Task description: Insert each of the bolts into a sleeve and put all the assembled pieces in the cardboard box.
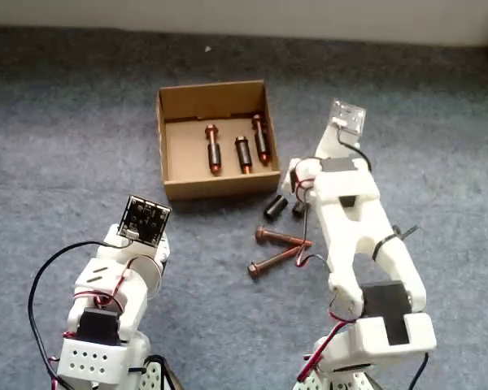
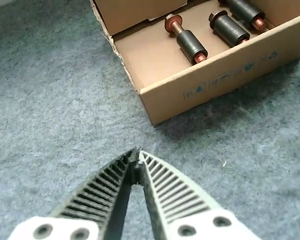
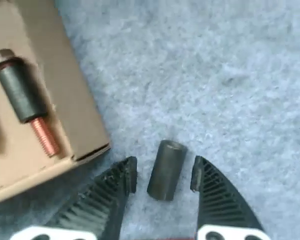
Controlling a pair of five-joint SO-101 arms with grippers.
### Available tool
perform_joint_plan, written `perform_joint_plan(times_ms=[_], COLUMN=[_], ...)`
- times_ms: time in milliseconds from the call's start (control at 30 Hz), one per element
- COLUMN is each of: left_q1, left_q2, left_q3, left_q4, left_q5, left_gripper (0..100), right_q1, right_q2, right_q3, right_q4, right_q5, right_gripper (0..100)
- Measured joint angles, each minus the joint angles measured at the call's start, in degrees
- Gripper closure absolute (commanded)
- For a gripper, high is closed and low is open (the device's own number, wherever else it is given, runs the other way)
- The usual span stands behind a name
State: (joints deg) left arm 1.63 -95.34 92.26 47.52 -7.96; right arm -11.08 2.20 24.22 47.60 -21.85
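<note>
High view: cardboard box (image 1: 172, 146) stands open on the grey carpet (image 1: 65, 122). Three assembled pieces (image 1: 243, 153) lie side by side on its floor, each a copper-coloured bolt through a dark sleeve. At 5 o'clock from the box, just off its near corner, are two loose sleeves (image 1: 275, 206) close together. At 6 o'clock from these lie two bare bolts (image 1: 283, 236), heads toward 9 o'clock, shanks converging toward 3 o'clock. The right arm (image 1: 366, 236) lies along the bolts' 3 o'clock side. The left arm (image 1: 118, 284) sits at 7 o'clock from the box.

Right wrist view: right gripper (image 3: 164, 170) about half open, one finger on each side of a single sleeve (image 3: 166, 172) lying on the carpet. A gap shows on both sides. The box corner is just beside it.

Left wrist view: left gripper (image 2: 136, 159) closed, tips together, holding nothing, over carpet near the box's outer wall.
</note>
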Motion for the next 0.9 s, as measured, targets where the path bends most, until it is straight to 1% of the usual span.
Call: perform_joint_plan(times_ms=[267, 633, 800, 900], left_q1=[0.0, 0.0, 0.0, 0.0], left_q2=[0.0, 0.0, 0.0, 0.0], left_q3=[0.0, 0.0, 0.0, 0.0], left_q4=[0.0, 0.0, 0.0, 0.0], left_q5=[0.0, 0.0, 0.0, 0.0], left_gripper=[99, 99, 99, 99], right_q1=[0.7, 0.7, 0.7, 0.7], right_q2=[12.13, 12.66, 12.66, 12.66], right_q3=[-7.12, -8.0, -8.0, -8.0], right_q4=[0.62, 6.59, 6.95, 6.95], right_q5=[0.0, 0.0, 0.0, 0.0], right_gripper=[83.3, 83.3, 83.4, 89.8])
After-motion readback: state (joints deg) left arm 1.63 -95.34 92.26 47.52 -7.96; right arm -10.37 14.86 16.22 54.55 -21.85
